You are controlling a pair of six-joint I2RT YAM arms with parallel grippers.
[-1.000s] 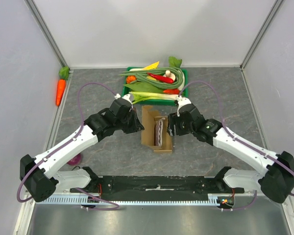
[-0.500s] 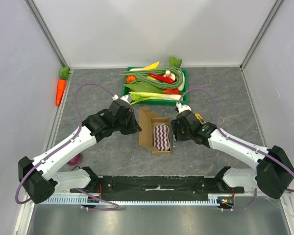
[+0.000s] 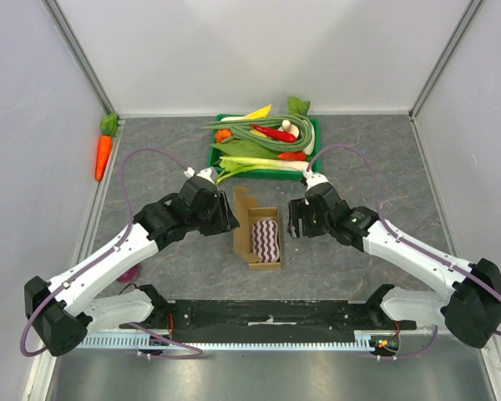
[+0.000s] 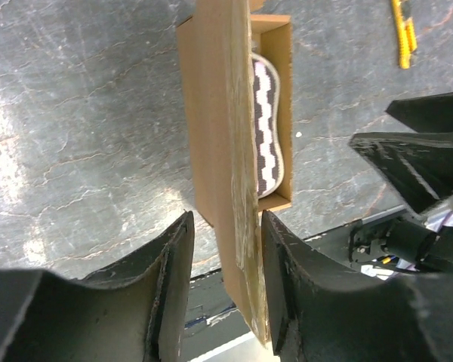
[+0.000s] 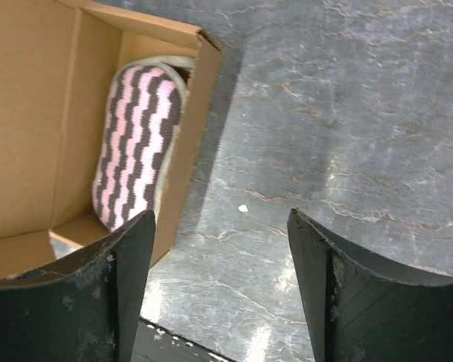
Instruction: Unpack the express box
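Grey table (image 3: 384, 159): express box (image 3: 263, 238) lies centred, long axis near-to-far. Nearer, the left gripper (image 4: 226, 226), part-open, straddles its raised flap (image 4: 223, 113) without clamping. The right gripper (image 5: 219, 226), wide and empty, stands just beside the opposite wall.

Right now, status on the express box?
Left fingers open, straddling express box flap. Right fingers open, empty. Box open, zigzag item inside. Green tray apart.
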